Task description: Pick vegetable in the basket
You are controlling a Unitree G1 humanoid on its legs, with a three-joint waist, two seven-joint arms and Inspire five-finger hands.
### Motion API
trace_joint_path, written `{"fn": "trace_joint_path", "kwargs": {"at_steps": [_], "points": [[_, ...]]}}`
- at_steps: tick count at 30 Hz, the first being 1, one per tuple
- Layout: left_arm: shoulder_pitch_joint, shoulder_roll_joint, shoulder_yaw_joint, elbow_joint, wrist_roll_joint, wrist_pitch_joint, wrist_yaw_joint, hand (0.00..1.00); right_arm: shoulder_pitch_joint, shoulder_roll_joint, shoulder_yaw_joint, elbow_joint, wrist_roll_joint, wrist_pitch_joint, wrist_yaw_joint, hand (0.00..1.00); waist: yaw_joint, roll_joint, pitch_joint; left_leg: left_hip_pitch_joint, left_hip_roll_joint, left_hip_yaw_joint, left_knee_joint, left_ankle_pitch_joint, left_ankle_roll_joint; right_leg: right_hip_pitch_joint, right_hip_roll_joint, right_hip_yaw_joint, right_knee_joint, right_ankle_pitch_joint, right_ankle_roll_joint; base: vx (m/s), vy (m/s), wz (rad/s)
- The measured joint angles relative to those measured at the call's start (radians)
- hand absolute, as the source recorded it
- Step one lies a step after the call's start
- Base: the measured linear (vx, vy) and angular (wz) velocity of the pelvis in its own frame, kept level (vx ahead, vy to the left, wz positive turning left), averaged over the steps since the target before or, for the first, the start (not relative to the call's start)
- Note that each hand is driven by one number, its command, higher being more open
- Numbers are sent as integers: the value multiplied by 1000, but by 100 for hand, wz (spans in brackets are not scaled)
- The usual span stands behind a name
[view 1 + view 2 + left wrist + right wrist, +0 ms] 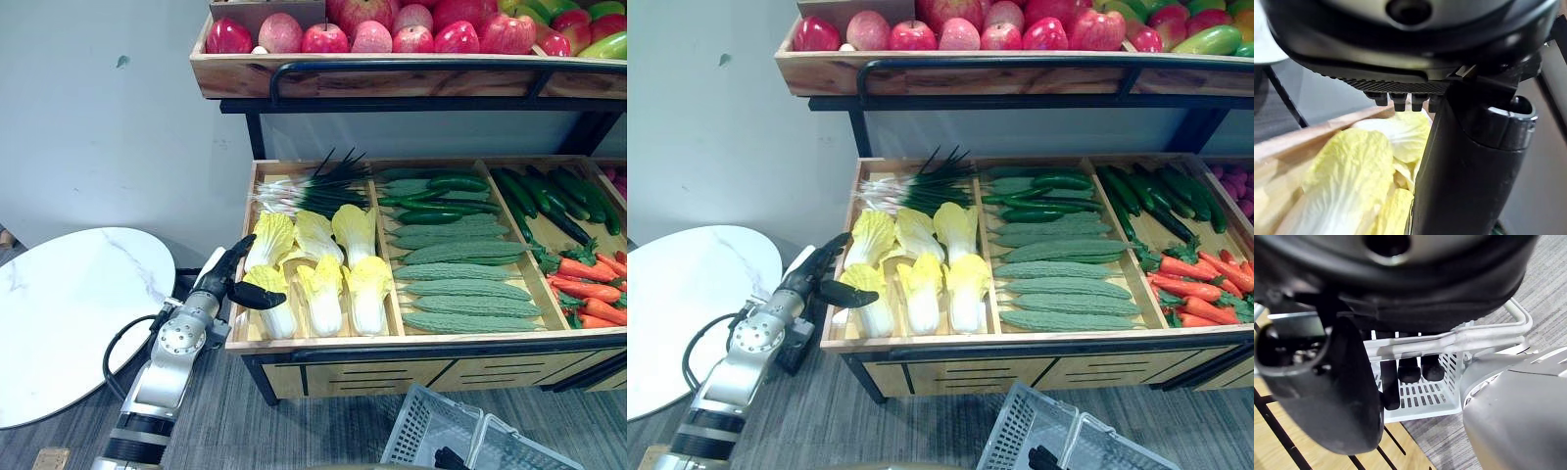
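We see the left hand point(227, 276) spread wide, its fingers over the nearest cabbage point(280, 319) and its thumb across the leaves. Just past the fingers, more cabbages lie in the wooden tray point(323, 345). The right hand point(1410, 289) curls round the basket point(431, 431) handle.

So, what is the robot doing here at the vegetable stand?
The robot is about to take a vegetable. Its left hand, with fingers open, reaches over the front left Chinese cabbage in the wooden stand, but has not yet closed on it. Its right hand is curled round the handle of the white basket, held low in front of the stand.
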Motion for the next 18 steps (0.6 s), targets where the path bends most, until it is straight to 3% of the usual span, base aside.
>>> {"fn": "trace_joint_path", "kwargs": {"at_steps": [4,12,18], "points": [[27,0,-6,7,80,1,31,100,-3,1,2,-1,0,0,6,0,-6,-1,0,-5,0,0,0,0,0,3,-3,-2,-15,6,0,0,0,0],[48,-14,-39,38,157,-33,191,100,-7,0,23,-1,0,0,8,0,-13,-7,4,-5,1,0,0,1,-1,3,-3,-4,-15,7,0,-13,-2,0],[55,-36,-55,60,161,-76,217,100,-7,4,42,-11,0,-1,10,0,-14,-16,10,-6,2,1,0,2,-1,1,-3,-3,-15,8,0,-27,-4,0]]}}
